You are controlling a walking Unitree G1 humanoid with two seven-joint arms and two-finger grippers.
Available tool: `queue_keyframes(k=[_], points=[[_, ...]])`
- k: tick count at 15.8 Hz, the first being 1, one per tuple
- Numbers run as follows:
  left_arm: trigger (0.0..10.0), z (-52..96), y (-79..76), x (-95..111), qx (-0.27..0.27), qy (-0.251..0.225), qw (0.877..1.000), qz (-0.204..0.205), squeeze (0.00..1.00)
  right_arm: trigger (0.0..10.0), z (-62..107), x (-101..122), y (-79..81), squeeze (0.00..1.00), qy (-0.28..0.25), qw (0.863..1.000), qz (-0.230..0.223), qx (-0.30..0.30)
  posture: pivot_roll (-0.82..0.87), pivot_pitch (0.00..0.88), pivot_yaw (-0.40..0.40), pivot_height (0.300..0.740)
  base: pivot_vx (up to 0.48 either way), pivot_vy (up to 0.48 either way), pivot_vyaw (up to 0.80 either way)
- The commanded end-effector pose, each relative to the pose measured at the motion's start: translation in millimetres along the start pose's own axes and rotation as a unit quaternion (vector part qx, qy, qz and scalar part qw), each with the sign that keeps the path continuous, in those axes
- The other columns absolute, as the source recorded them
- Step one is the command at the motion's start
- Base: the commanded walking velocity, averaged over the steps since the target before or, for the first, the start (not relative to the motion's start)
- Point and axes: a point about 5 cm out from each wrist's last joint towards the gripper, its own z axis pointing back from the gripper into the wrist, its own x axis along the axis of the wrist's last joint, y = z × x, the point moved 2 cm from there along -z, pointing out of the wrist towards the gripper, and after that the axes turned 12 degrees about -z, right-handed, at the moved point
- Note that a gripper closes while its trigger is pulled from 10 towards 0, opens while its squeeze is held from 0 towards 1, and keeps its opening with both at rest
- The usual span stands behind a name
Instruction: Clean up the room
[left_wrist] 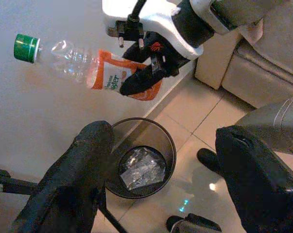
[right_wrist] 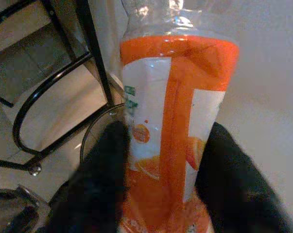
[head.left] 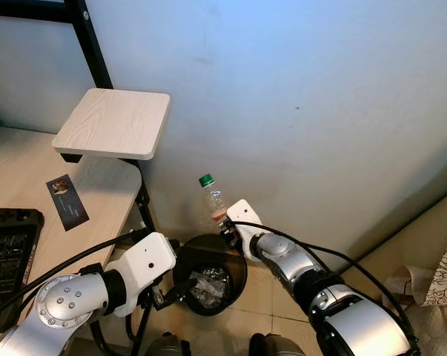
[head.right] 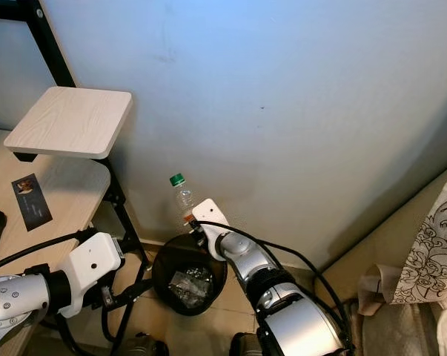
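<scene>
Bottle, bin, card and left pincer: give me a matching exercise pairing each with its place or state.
Things:
1. bottle
2. trash bin
3. dark card
4. left pincer

Places or states:
A. lying flat on the wooden desk
B. open, holding nothing
C. on the floor, crumpled wrapper inside
D. clamped in the right pincer above the bin

Pairs: 1-D, 2-C, 3-A, 4-B

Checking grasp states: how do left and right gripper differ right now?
The right gripper is shut on the bottle, held above the trash bin; the left gripper is open and holds nothing. The right sits near the wall, the left by the desk legs. Both hover near the bin.
</scene>
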Motion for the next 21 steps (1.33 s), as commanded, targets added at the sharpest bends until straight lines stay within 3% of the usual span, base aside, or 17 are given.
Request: queue_keyframes(k=[1,11,18,19,20,21], points=[[10.0,2.2,-3.2,3,-0.007,-0.002,1.000,-0.005,0.00,10.0,-0.4,6,-1.2,1.00,-0.009,1.000,-0.010,0.000,0.15,0.149,-0.026,0.740,0.000,0.000,0.00],[10.0,1.9,-5.4,3,-0.011,0.000,1.000,-0.001,0.00,10.0,-0.9,-11,12.9,1.00,0.019,0.998,-0.044,0.049,0.15,0.157,-0.026,0.740,0.000,0.000,0.00],[10.0,-3.7,-5.2,4,-0.002,-0.004,1.000,0.010,0.00,10.0,0.9,-9,7.1,1.00,0.006,0.997,-0.058,0.047,0.14,0.144,-0.024,0.740,0.000,0.000,0.00],[10.0,-13.0,6.8,2,0.079,-0.016,0.995,0.065,0.00,10.0,7.4,3,-9.1,1.00,-0.045,0.994,-0.098,0.032,0.14,0.122,-0.021,0.740,0.000,0.000,0.00],[10.0,-17.1,14.0,1,0.126,-0.020,0.988,0.091,0.00,10.0,13.1,8,-18.5,1.00,-0.074,0.990,-0.118,0.023,0.13,0.115,-0.020,0.740,0.000,0.000,0.00],[10.0,-21.5,24.5,-4,0.196,-0.012,0.973,0.124,0.00,10.0,26.3,13,-32.0,1.00,-0.116,0.983,-0.141,0.007,0.12,0.097,-0.015,0.740,0.000,0.000,0.00]])
